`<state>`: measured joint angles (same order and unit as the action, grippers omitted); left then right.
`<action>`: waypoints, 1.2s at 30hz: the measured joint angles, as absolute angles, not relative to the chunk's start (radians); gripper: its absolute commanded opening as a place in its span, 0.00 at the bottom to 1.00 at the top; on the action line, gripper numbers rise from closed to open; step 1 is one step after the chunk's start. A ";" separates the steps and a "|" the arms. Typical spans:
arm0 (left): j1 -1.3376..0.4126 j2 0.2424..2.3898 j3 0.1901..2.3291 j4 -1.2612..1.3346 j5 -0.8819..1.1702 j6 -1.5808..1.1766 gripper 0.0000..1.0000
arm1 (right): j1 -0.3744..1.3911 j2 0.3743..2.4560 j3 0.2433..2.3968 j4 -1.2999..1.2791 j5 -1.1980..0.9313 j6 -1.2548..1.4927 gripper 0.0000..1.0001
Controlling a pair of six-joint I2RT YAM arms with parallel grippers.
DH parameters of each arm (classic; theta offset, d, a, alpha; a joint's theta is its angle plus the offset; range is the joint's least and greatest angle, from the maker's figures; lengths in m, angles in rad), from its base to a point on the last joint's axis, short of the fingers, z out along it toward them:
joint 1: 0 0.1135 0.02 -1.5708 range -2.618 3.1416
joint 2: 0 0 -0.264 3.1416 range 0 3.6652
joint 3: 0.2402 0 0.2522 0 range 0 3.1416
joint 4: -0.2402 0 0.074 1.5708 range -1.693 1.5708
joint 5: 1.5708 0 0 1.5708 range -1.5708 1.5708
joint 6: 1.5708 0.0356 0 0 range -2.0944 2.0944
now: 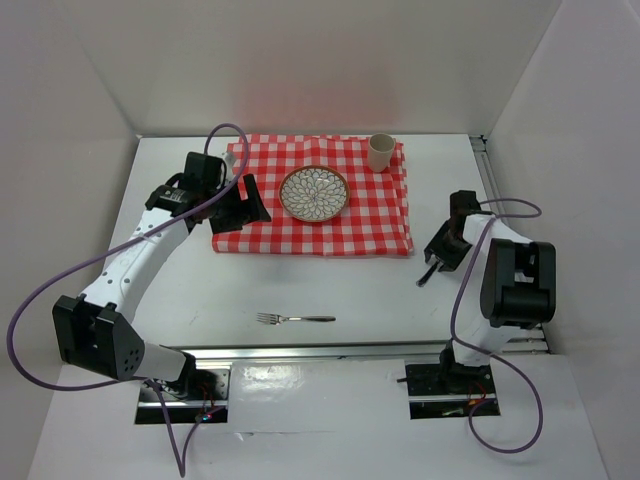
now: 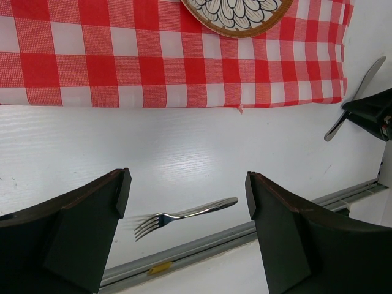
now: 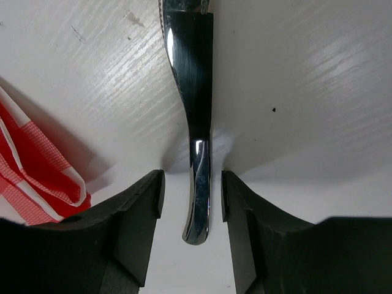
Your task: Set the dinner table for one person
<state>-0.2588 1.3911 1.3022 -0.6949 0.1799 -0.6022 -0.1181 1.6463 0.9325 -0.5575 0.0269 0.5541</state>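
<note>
At four o'clock from the plate (image 1: pixel 313 193), just off the checked cloth (image 1: pixel 370 215), we see the right gripper (image 3: pixel 192 184) with jaws apart astride the handle of a knife (image 3: pixel 190 92), which lies on the dinner table (image 1: pixel 370 290). Our left gripper (image 2: pixel 187 196) hangs wide open at the cloth's nine o'clock edge. A fork (image 1: pixel 295 319) lies on the bare table at six o'clock from the plate, and a cup (image 1: pixel 380 152) stands at two o'clock.

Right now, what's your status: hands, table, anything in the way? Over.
Left gripper open, empty. Right gripper open, astride knife handle. Dinner table: plate, mug on cloth; fork on bare top. No obstruction seen.
</note>
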 measured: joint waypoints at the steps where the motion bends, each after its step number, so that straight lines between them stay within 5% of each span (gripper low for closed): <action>1: -0.259 1.391 1.302 -0.695 0.180 -0.602 0.94 | -0.118 1.652 0.938 -0.558 0.029 0.553 0.48; 11: -0.259 1.391 1.303 -0.695 0.178 -0.602 0.94 | -0.118 1.668 0.952 -0.539 0.069 0.553 0.06; 27: -0.425 1.418 1.189 -0.638 0.214 -0.660 0.93 | -0.103 1.620 0.993 -0.578 0.161 0.517 0.02; 36: -0.422 1.441 1.254 -0.643 0.171 -0.658 0.93 | 0.093 1.582 1.194 -0.673 0.225 0.486 0.02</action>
